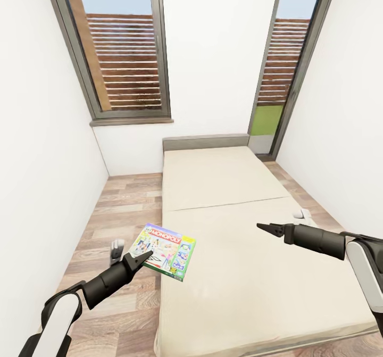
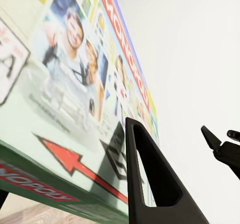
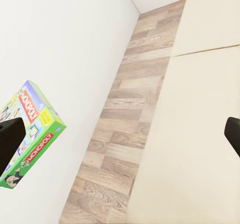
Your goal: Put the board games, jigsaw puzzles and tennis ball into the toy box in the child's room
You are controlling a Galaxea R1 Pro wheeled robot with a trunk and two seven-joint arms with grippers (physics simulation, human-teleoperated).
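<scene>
Green Monopoly board game box [image 2: 75, 94]: near print blurred, box cut by left wrist view's edge. Beige mattress bed [image 1: 255, 272] cropped at head view's bottom. Left claw's [image 1: 144, 257] lower finger hidden under box.

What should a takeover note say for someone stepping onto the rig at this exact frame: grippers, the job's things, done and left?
Left gripper: shut on the Monopoly board game, held tilted in the air over the bed's left edge; its lid also shows in the left wrist view.
Right gripper: holds nothing, hovering above the mattress; its jaws are open.
Done: one game is lifted off the bed.
Left: carry this game to the toy box, then collect the remaining toys. No other game lies on the visible mattress, so check for the second.
</scene>
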